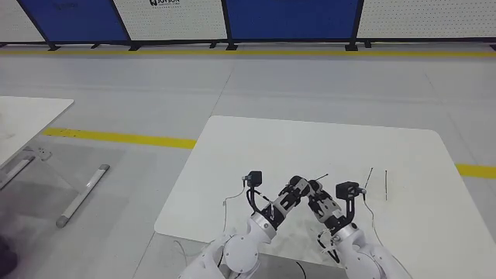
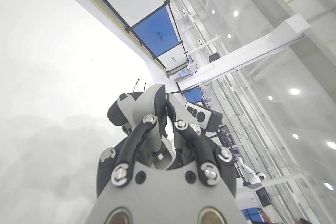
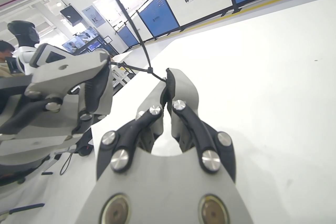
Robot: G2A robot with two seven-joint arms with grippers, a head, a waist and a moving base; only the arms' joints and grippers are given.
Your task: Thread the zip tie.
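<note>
A black zip tie (image 3: 125, 12) is held in the air between my two grippers, above the near part of the white table (image 3: 249, 64). My right gripper (image 3: 166, 79) is shut on one short end of it, just past the small head (image 3: 150, 69). My left gripper (image 3: 108, 62) is shut on the thin strand leading off the head's other side. A long strap rises from the head, free in the air. In the top view the left gripper (image 1: 301, 187) and right gripper (image 1: 316, 199) nearly touch, and the zip tie (image 1: 320, 177) pokes out above them. The left gripper (image 2: 165, 97) shows shut fingers.
Two spare zip ties (image 1: 368, 178) (image 1: 386, 184) lie on the table (image 1: 256, 147) to the right of the grippers, seen also as spare zip ties (image 2: 136, 83). A thin cable (image 1: 225, 201) lies near the table's left edge. Blue and white panels (image 1: 294, 4) stand beyond the floor.
</note>
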